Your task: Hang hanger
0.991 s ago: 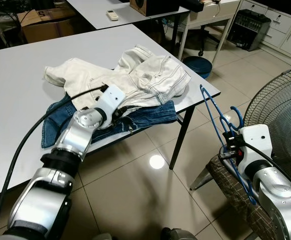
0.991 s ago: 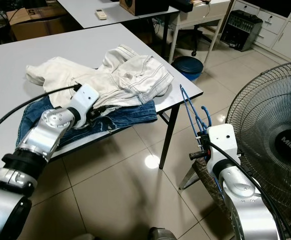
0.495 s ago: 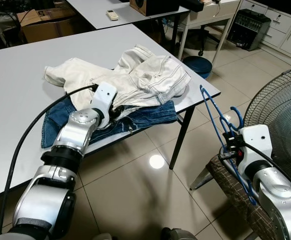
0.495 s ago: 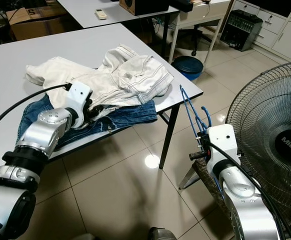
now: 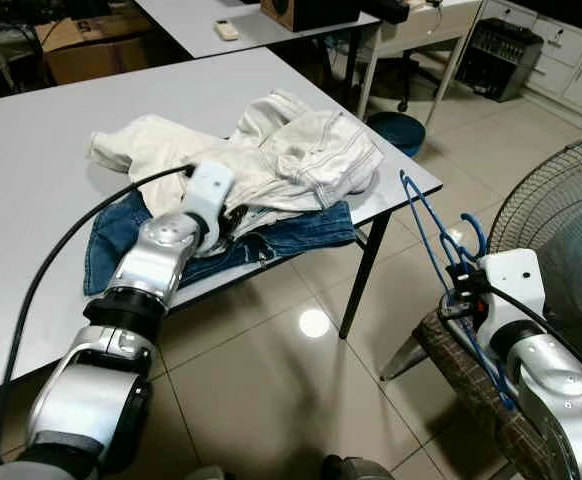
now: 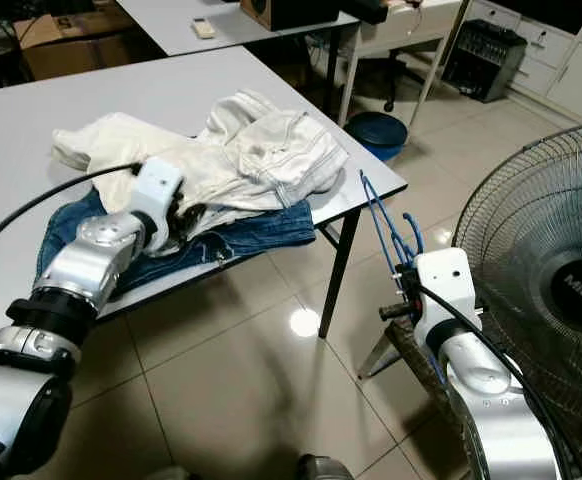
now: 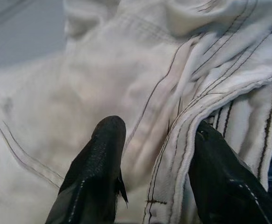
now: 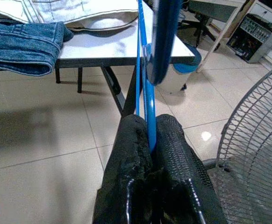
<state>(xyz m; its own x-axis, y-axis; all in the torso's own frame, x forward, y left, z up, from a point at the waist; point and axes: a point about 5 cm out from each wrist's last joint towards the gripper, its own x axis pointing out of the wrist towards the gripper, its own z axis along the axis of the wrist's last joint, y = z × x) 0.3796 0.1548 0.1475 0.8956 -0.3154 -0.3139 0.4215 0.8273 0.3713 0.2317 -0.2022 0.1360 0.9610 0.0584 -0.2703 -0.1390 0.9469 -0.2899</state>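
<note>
A blue wire hanger [image 5: 426,225] stands upright off the table's right corner, with my right gripper [image 5: 458,300] shut on its middle; the wrist view shows both fingers [image 8: 138,140] pressed against the blue wire [image 8: 149,100]. My left gripper [image 5: 233,215] rests on a crumpled white garment [image 5: 281,150] lying on the grey table [image 5: 51,120] over blue jeans [image 5: 291,235]. In the left wrist view the gripper [image 7: 159,140] is open, with a stitched fold of the white garment [image 7: 182,121] between its two fingers.
A standing fan [image 5: 561,220] is close on the right. A brown woven stool [image 5: 461,375] sits under my right arm. A blue bin [image 5: 396,130] stands beyond the table corner. Behind is a second table [image 5: 201,20] with a remote [image 5: 226,30].
My left wrist has shifted slightly left and farther onto the white garment. The right arm and the hanger have stayed put.
</note>
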